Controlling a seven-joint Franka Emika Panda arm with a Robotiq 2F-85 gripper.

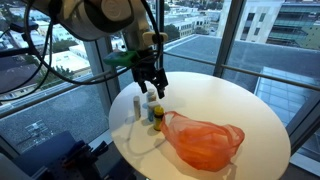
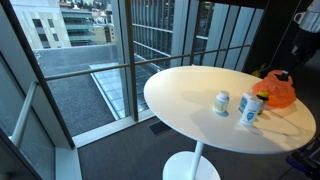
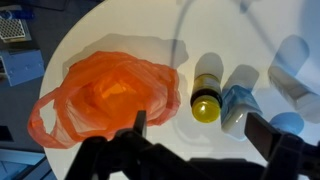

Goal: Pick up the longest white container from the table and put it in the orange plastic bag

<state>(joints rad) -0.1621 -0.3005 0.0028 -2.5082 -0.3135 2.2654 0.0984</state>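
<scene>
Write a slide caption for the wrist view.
Open fingers above a round table: orange bag, yellow-capped bottle, bluish container, white container.

A yellow-capped bottle (image 3: 205, 103) stands upright on the round white table (image 3: 120, 25), with a pale blue container (image 3: 238, 108) just beside it. Floor-to-ceiling windows with dark frames (image 2: 128, 50) surround the spot. City buildings (image 2: 50, 25) show through the glass. Grey carpet (image 2: 110, 160) covers the floor.
</scene>
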